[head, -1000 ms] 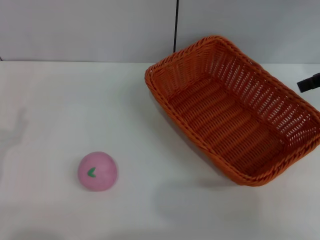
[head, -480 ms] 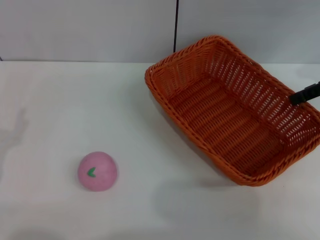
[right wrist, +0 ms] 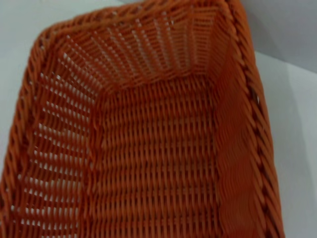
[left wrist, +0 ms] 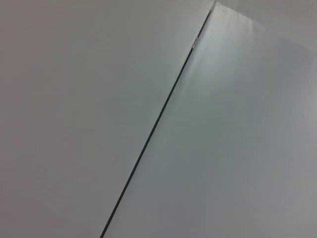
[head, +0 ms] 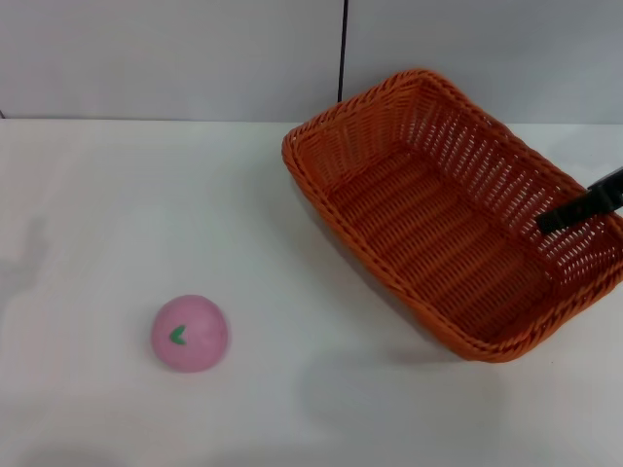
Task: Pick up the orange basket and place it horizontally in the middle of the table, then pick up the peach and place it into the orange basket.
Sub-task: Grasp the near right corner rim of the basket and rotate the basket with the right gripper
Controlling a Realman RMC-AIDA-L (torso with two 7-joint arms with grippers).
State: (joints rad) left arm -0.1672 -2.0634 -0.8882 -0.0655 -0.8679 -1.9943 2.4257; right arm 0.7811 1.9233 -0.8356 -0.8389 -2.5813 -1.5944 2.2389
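Note:
The orange basket [head: 458, 219] stands at an angle on the right half of the white table [head: 117, 214], its long side running from the back centre toward the front right. The right wrist view looks straight down into the orange basket's woven floor [right wrist: 153, 163]. My right gripper [head: 580, 207] shows as a dark bar coming in from the right edge, over the basket's right-hand wall and just inside its rim. The pink peach [head: 190, 333] rests on the table at the front left, far from both arms. My left gripper shows in no view.
A grey wall with a dark vertical seam [head: 343, 49] rises behind the table. In the left wrist view there are only pale flat surfaces split by a dark seam [left wrist: 153, 129]. Bare tabletop lies between the peach and the basket.
My right gripper has moved in from the right edge and downward, from outside the basket's rim to over its right wall. Basket and peach have stayed put.

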